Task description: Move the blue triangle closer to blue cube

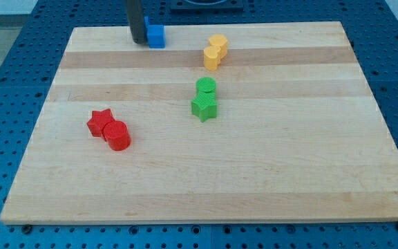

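Blue cube [157, 36] at view's top, my tip [138, 41] touching its left (no writing), tool holds nothing.

Eight blocks, one rod

On the wooden board [254, 173] I count two red blocks, a star [100, 122] and a cylinder [117, 136]; two green, a cylinder [206, 87] and a star [204, 107]; two yellow [218, 45] [212, 57], shapes unclear; two blue, a cube [157, 36] and a triangle; and my single tip [138, 41].
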Available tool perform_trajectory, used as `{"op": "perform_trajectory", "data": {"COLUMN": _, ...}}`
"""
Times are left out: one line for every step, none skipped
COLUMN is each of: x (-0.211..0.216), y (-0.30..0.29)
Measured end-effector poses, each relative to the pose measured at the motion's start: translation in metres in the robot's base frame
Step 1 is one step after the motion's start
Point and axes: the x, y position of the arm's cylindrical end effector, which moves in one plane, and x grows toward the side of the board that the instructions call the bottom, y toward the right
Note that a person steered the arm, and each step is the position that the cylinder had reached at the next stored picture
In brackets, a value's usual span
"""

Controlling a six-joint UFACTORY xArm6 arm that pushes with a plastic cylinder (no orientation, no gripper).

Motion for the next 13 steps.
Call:
{"op": "perform_trajectory", "data": {"x": 0.0, "y": 0.035}}
{"op": "perform_trajectory", "data": {"x": 0.001, "y": 0.072}}
{"op": "perform_trajectory", "data": {"x": 0.001, "y": 0.107}}
{"op": "perform_trajectory", "data": {"x": 0.001, "y": 0.125}}
{"op": "perform_trajectory", "data": {"x": 0.004, "y": 0.072}}
{"op": "perform_trajectory", "data": {"x": 0.024, "y": -0.03}}
{"op": "perform_trajectory", "data": {"x": 0.024, "y": -0.109}}
{"op": "perform_trajectory", "data": {"x": -0.034, "y": -0.126}}
{"op": "perform_trajectory", "data": {"x": -0.041, "y": -0.095}}
{"op": "perform_trajectory", "data": {"x": -0.041, "y": -0.057}}
{"op": "perform_trajectory", "data": {"x": -0.041, "y": -0.04}}
{"op": "perform_trajectory", "data": {"x": -0.039, "y": -0.025}}
{"op": "perform_trajectory", "data": {"x": -0.036, "y": -0.004}}
